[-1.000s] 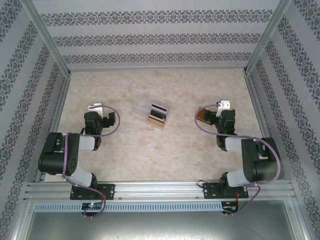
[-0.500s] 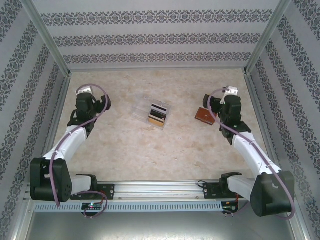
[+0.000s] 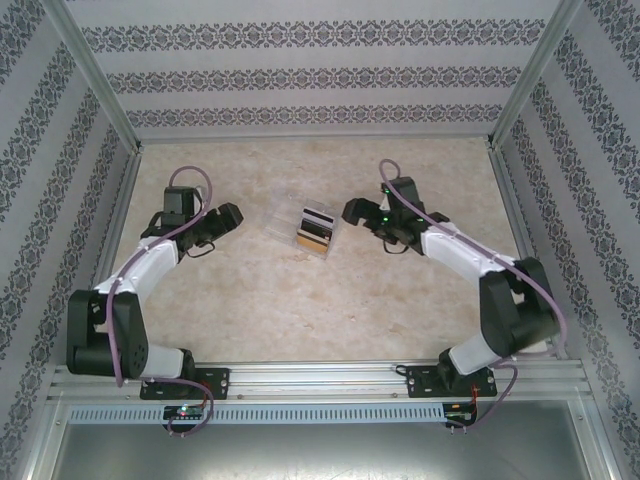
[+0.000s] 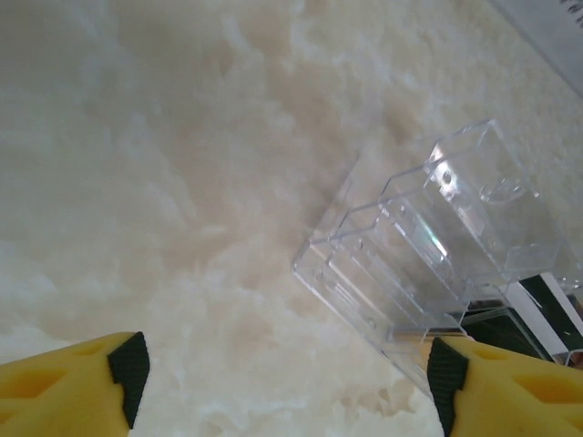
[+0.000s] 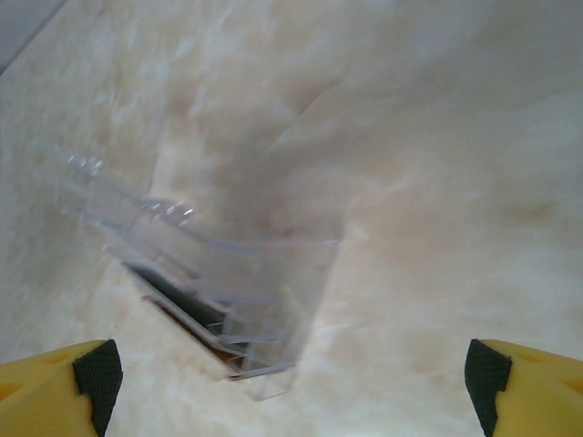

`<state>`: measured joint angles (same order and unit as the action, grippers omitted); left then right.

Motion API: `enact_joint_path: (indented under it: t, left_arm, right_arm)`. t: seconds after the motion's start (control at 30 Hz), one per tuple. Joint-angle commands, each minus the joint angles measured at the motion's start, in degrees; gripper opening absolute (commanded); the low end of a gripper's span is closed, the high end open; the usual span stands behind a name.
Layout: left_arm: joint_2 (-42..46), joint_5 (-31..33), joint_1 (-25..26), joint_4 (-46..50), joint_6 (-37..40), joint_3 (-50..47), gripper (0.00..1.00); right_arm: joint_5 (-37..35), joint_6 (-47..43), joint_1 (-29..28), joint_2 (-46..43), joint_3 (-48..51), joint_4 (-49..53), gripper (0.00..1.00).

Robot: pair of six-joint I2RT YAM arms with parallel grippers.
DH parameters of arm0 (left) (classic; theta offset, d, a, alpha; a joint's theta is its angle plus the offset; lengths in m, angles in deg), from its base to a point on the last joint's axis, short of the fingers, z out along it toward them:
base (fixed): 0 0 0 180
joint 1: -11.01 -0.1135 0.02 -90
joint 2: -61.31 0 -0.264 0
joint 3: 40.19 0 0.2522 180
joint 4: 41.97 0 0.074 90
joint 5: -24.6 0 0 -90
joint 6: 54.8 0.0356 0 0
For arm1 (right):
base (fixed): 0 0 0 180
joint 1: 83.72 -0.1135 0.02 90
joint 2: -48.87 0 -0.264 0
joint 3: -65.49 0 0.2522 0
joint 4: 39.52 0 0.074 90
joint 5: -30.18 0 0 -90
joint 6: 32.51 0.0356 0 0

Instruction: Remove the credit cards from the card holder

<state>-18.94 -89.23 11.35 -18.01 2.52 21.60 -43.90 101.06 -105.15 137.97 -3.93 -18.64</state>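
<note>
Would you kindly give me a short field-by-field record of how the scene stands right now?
table: pale, marbled surface
card holder: clear plastic, lying mid-table between the two arms
cards: inside the holder, at its right end
left gripper: open, holding nothing, left of the holder and apart from it
right gripper: open, holding nothing, close to the holder's right end
task status: no card taken out yet
</note>
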Motion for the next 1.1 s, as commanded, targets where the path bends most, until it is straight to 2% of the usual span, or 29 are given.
enact_joint_path:
  t: [0.0,0.13,0.43,0.57,0.8,1.07]
  left_arm:
    - [-2.73,-5.66,1.28,1.08,-1.89,1.89,0.74]
    - [-6.26,-5.83,3.61,0.89,-2.87,2.67,0.59]
    - [-13.54,-2.60,10.02,-1.98,-5.25,4.85,0.41]
    - [-17.37,-1.44,11.58,-3.46,-5.98,6.84,0.27]
    - [-22.90,-0.28,12.07,-7.51,-8.10,9.23,0.17]
    - [-26.34,1.67,12.06,-6.10,-6.78,14.17,0.15]
  right_arm:
    - [4.70,5.43,-2.47,3.79,-4.82,-2.34,0.97]
    - [5.26,6.49,-3.70,8.19,-8.30,-2.95,0.93]
    - [6.14,7.12,-4.04,13.17,-12.56,-1.87,0.89]
    - [7.39,6.83,-4.06,14.48,-14.07,-1.49,0.88]
    - [9.59,5.95,-4.06,16.69,-16.82,-0.94,0.87]
    - [12.09,5.45,-4.12,20.46,-20.89,-0.92,0.86]
